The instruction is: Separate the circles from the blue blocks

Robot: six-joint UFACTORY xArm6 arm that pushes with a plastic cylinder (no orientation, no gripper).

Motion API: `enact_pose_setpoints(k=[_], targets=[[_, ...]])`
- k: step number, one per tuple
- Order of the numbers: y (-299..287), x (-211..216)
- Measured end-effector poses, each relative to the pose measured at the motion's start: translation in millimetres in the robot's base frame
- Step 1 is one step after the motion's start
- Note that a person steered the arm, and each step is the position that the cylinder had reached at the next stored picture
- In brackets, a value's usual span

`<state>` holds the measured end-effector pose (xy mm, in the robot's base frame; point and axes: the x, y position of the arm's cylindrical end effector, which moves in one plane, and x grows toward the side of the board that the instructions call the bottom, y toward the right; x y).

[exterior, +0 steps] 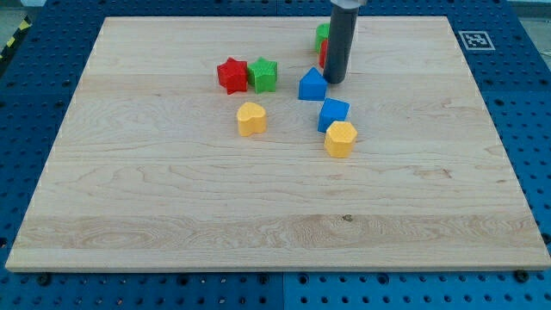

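My tip (pixel 334 81) rests on the board just right of a blue house-shaped block (pixel 312 85), very close to it. Behind the rod, a green block (pixel 321 35) and a red block (pixel 323 55) are mostly hidden; their shapes cannot be made out. A blue cube (pixel 332 113) lies below my tip, touching a yellow hexagon block (pixel 340 139). A red star (pixel 231 75) and a green star (pixel 263 75) sit side by side at the left. A yellow heart (pixel 251 118) lies below them.
The wooden board (pixel 172 207) lies on a blue perforated table (pixel 534 103). A black-and-white marker tag (pixel 475 40) sits at the board's top right corner.
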<state>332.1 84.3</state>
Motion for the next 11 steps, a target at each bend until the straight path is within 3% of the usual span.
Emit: enact_pose_setpoints(k=[1,3,7,8,9,10,11], targets=[[-19.4,-0.4],[-58.7,52.5],[-77.3,65.7],[-64.7,33.3],[-16.5,28.1],[40.5,40.0],[55.8,70.1]])
